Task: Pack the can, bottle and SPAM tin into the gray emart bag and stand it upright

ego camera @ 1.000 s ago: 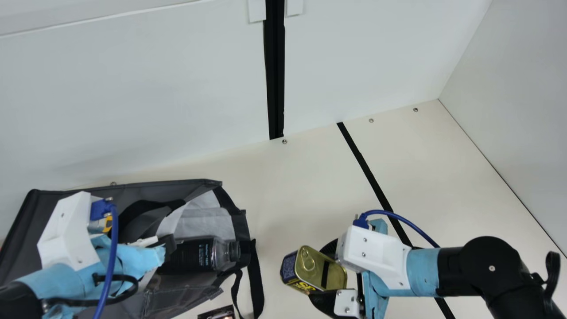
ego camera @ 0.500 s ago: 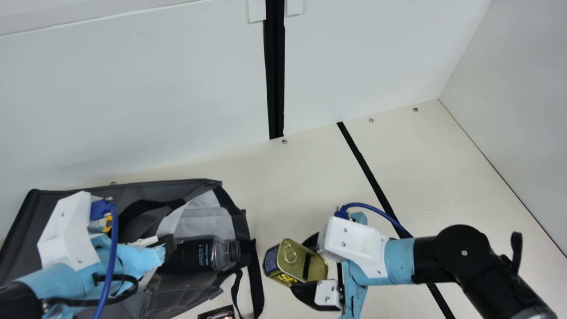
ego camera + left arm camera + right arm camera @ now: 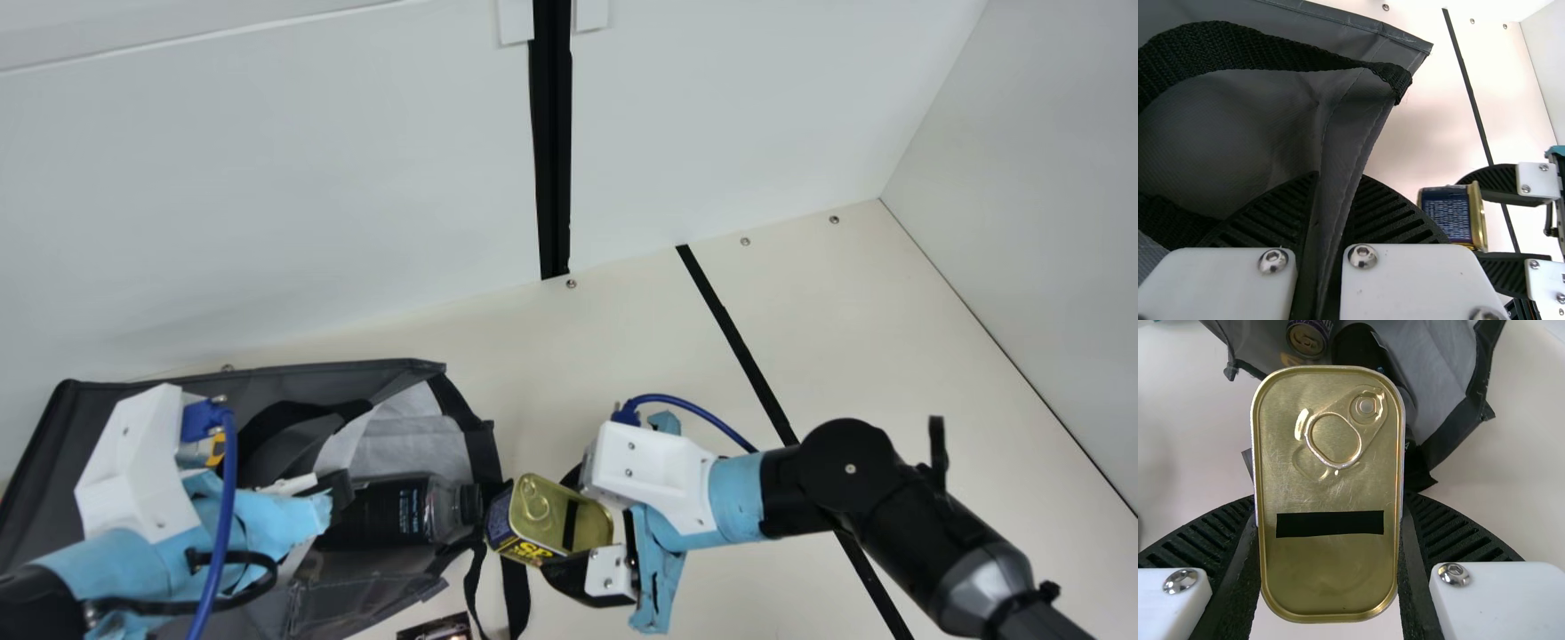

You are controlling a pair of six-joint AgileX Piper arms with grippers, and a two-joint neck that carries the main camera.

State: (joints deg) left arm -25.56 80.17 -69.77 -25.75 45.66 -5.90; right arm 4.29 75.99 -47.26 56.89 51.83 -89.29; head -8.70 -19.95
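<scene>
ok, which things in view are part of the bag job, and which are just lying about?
Job:
- gray fabric bag
- gold-lidded rectangular metal SPAM tin, in the right hand
- clear plastic bottle with black label, in the bag
- purple round metal can, in the bag

Lying about:
- small dark printed item, cut off, can't identify

L hand (image 3: 340,492), R hand (image 3: 556,524) clamped

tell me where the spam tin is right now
In the main view, right of the bottle, the tin sits between the right pincer's fingers, by the bag's open end.
</scene>
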